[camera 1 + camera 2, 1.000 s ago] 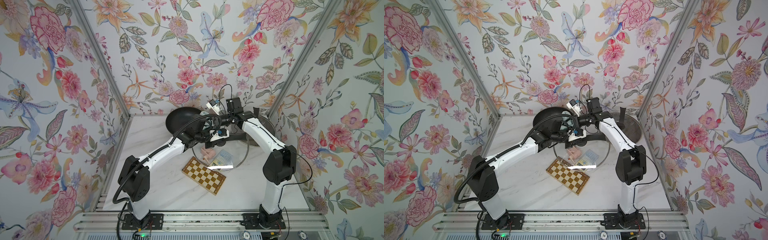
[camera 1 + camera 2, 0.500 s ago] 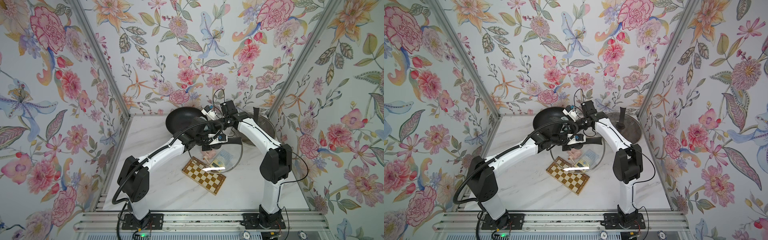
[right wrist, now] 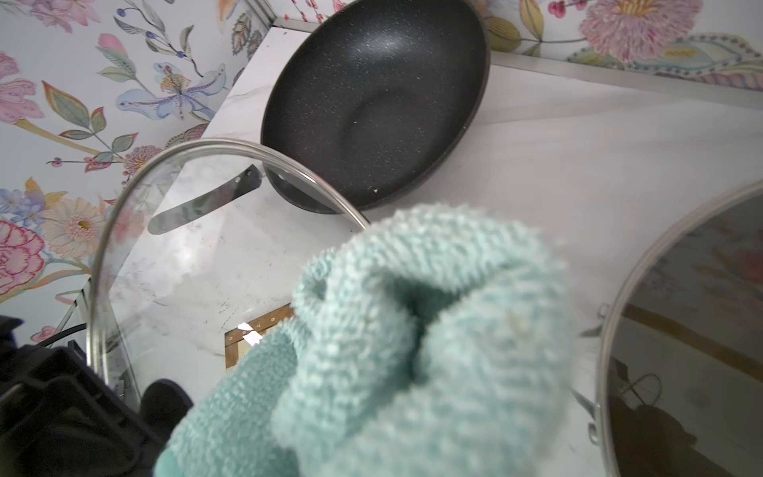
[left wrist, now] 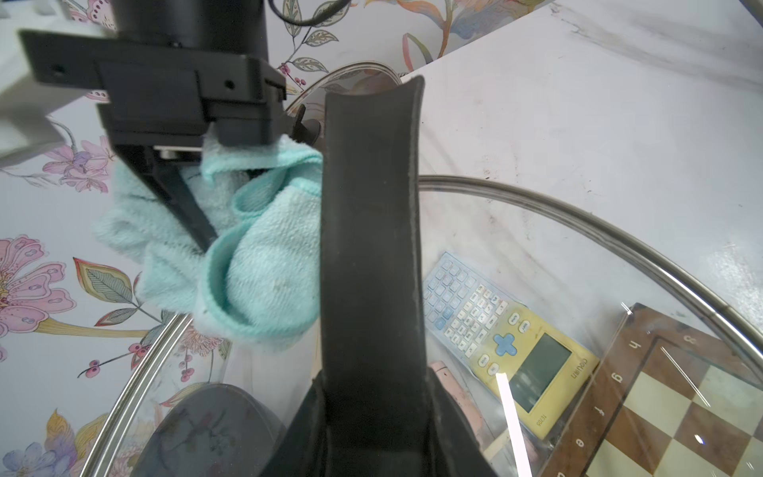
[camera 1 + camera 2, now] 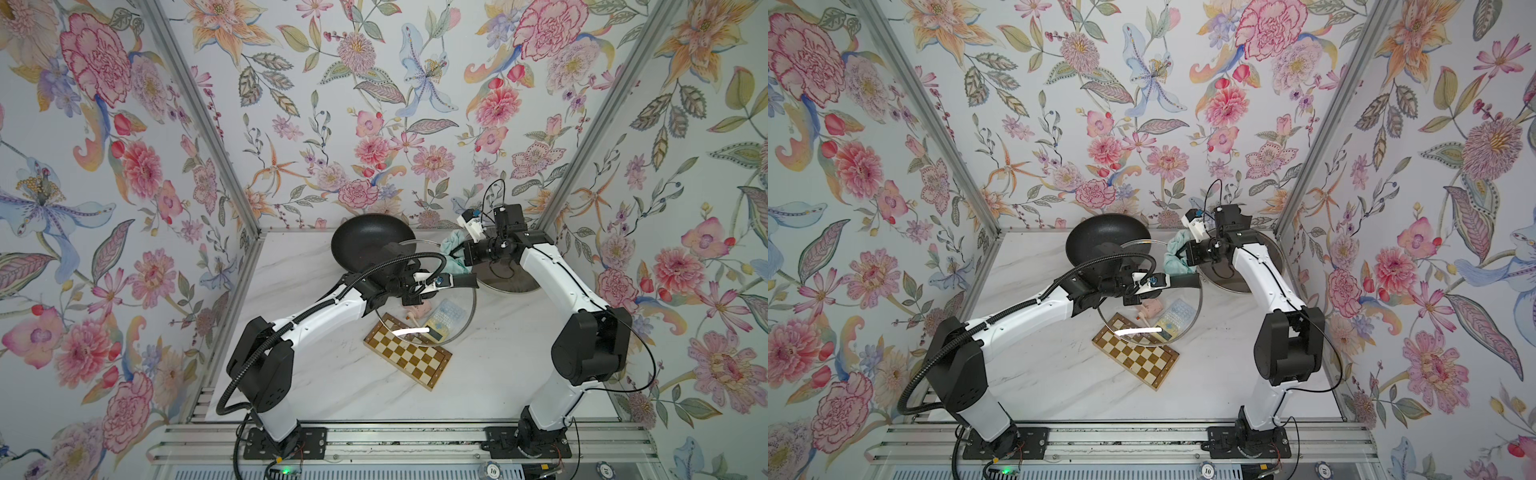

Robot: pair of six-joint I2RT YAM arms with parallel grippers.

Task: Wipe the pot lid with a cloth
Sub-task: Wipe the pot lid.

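Left gripper (image 4: 371, 425) clamped on the black handle (image 4: 371, 247) of the glass pot lid (image 5: 453, 332); lid held clear of the table, above the checkered board (image 5: 409, 357) and calculator (image 5: 446, 318). Right gripper (image 5: 456, 254) closed on the bunched mint cloth (image 5: 451, 245), which sits just beside the handle over the lid's far rim; contact with the glass not discernible

Mint-green cloth (image 4: 268, 272), black speckled pan (image 3: 371, 103), brown-and-cream checkered board (image 5: 409, 359), yellow-and-blue calculator (image 4: 508, 330), white marbled tabletop (image 5: 332, 386), floral walls (image 5: 353, 104).
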